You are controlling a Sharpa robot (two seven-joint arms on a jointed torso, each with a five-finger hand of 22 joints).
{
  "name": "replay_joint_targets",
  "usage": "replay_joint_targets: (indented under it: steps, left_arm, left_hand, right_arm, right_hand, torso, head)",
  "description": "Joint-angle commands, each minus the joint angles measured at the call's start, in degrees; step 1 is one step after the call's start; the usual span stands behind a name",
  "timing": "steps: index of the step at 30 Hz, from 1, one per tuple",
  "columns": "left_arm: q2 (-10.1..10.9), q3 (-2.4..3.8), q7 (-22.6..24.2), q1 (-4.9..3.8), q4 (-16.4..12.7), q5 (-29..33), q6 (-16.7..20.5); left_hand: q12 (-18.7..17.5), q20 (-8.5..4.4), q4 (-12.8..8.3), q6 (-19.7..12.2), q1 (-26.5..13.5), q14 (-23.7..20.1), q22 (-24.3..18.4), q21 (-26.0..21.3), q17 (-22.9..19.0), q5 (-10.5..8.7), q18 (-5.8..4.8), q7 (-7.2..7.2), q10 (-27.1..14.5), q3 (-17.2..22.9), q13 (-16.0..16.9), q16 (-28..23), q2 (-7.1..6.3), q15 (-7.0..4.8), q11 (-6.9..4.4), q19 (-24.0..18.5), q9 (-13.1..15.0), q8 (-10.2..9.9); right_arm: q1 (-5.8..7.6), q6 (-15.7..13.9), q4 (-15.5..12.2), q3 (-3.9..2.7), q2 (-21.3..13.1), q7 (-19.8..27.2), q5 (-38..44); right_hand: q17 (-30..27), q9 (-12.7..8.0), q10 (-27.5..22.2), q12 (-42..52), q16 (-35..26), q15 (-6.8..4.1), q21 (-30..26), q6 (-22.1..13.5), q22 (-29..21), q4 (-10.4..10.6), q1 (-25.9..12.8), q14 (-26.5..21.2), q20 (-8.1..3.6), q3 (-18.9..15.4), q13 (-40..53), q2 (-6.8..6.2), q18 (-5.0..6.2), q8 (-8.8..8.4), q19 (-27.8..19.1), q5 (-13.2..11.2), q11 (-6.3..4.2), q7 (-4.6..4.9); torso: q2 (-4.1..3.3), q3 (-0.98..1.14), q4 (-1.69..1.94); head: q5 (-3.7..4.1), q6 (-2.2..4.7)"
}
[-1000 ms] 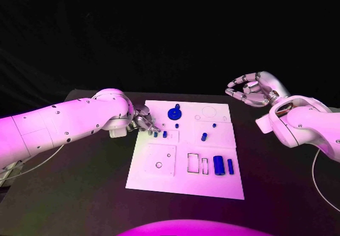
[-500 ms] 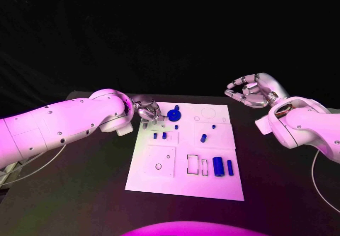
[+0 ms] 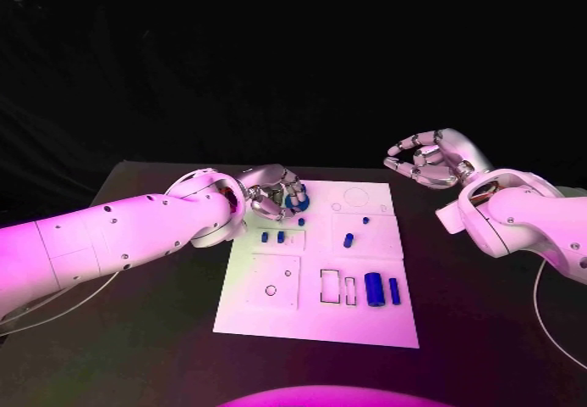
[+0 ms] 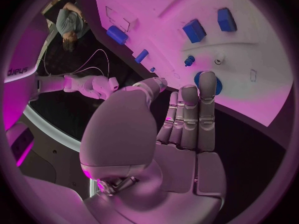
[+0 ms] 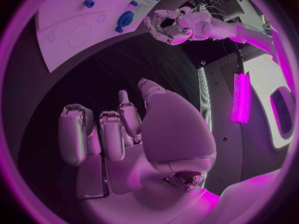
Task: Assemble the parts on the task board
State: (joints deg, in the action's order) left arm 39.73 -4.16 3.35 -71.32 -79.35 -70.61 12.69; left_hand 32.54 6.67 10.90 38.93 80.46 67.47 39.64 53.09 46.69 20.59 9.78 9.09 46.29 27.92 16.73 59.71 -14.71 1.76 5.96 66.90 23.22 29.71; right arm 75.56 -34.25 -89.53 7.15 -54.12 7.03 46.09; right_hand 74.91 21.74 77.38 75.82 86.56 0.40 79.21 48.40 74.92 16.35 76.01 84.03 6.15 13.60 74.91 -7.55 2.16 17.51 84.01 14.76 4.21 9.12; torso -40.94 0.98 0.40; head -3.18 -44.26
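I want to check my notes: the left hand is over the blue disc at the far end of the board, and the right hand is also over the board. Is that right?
Not quite. The left hand is over the blue disc on the board, but the right hand hangs beside the board's far right corner, off it, holding nothing. The head view shows this.

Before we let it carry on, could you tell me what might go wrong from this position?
1. The left hand hangs over the round blue disc part at the far end of the white task board, partly hiding it from the head view; a misjudged descent could knock it.
2. Small blue pegs stand just beside that hand and could be brushed.
3. The right hand is off the board, so nothing steadies it.
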Motion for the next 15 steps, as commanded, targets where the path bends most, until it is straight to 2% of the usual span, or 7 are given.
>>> replay_joint_targets:
  steps: [1, 6, 15]
  left_arm:
    - [-1.09, -0.08, 1.91, 0.17, 0.77, -10.74, 0.16]
    - [-2.86, -0.19, -1.11, 0.36, 2.33, -15.53, -3.71]
    - [-4.75, -0.22, -5.11, 0.43, 4.36, -18.90, -9.16]
  left_hand:
    - [-1.09, -0.10, -0.29, 0.60, 0.04, 1.13, 3.07, 2.56, 0.20, -0.38, -0.61, -0.25, -0.14, -0.36, -1.16, 1.23, -0.47, -0.13, 0.12, 1.47, -0.65, -0.51]
    - [-2.41, -0.26, -0.54, 1.05, 0.19, 2.62, 6.84, 5.77, 0.81, -0.54, -1.20, -0.46, -0.38, -0.75, -2.64, 3.38, -0.69, -0.38, -0.08, 2.98, -1.64, -1.53]
    - [-2.84, -0.25, -0.65, 2.19, 0.28, 4.55, 10.65, 9.00, 2.53, -0.61, -1.83, -0.46, 0.29, -0.94, -3.60, 6.30, -0.50, -0.51, -0.19, 4.53, -2.36, -2.13]
  right_arm:
    - [-0.11, 0.48, -0.06, 0.00, 0.09, 0.55, 0.15]
    - [-0.20, 0.51, -0.05, 0.00, 0.17, 0.57, 0.14]
    - [-0.26, 0.51, -0.03, 0.00, 0.26, 0.60, 0.14]
  right_hand:
    - [5.61, -0.05, -0.24, -0.36, -0.30, -0.48, -0.17, -0.18, 6.79, -0.02, -0.39, 3.73, -0.24, 0.39, 0.30, -0.07, 0.65, 0.21, -0.09, 0.25, -0.05, -0.11]
    - [5.61, -0.05, -0.24, -0.36, -0.30, -0.48, -0.17, -0.18, 6.79, -0.02, -0.39, 3.73, -0.24, 0.39, 0.30, -0.07, 0.65, 0.21, -0.09, 0.25, -0.05, -0.11]
    - [5.61, -0.05, -0.24, -0.36, -0.30, -0.48, -0.17, -0.18, 6.79, -0.02, -0.39, 3.73, -0.24, 0.39, 0.30, -0.07, 0.65, 0.21, -0.09, 0.25, -0.05, -0.11]
  torso:
    - [0.02, 0.06, -0.01]
    - [-0.02, 0.09, -0.10]
    - [0.04, 0.14, -0.04]
  head:
    - [0.03, 0.06]
    - [0.04, 0.05]
    - [0.16, -0.10]
